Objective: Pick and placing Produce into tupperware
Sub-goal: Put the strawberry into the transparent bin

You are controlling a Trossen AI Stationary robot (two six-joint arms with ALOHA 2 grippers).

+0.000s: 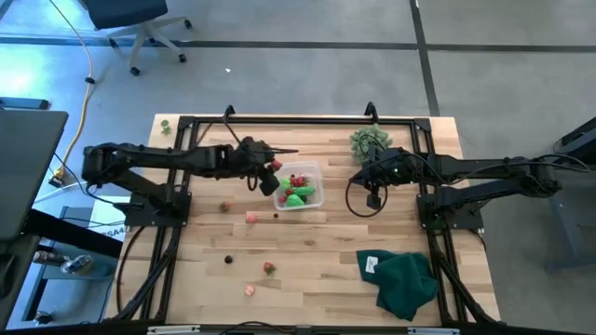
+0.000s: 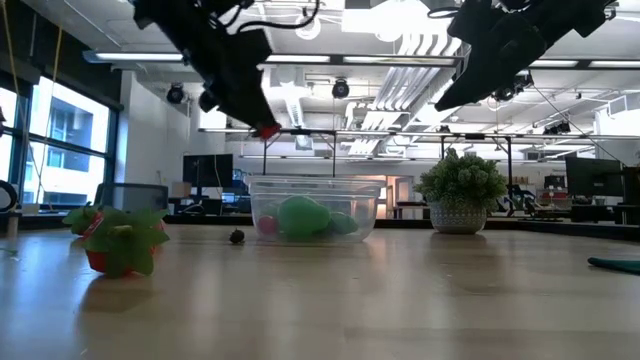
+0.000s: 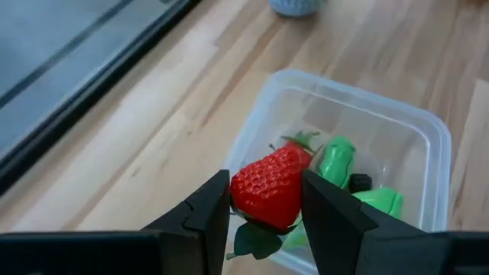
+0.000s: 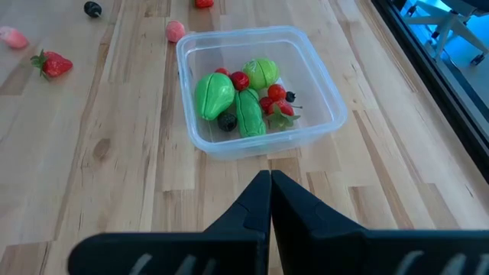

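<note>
Between the two dark fingers of our left gripper [image 3: 266, 206] we are clamping a red toy strawberry [image 3: 269, 187] with green leaves, pinching it on both sides. We are holding it in the air just over the near rim of the small clear plastic tupperware [image 1: 313, 170], on that container's left side in the high view. In the low view the berry is showing as a red bit hanging above the container's left edge, clear of the rim.

Inside the tupperware we are seeing green pieces [image 4: 215, 94] lying together with small red bits and a dark berry.

We are keeping our right gripper [image 4: 270, 182] with its fingers pressed together and nothing between them, hovering above the table on the container's right side, apart from it.

Loose produce is lying on the wooden table [image 1: 317, 261]: a pink piece [image 1: 250, 218], a dark berry [image 1: 228, 261] and another strawberry [image 1: 269, 269]. A dark green cloth [image 1: 406, 282] is lying near the front right corner, and a grey-green bushy ball [image 1: 370, 141] is sitting at the back.
</note>
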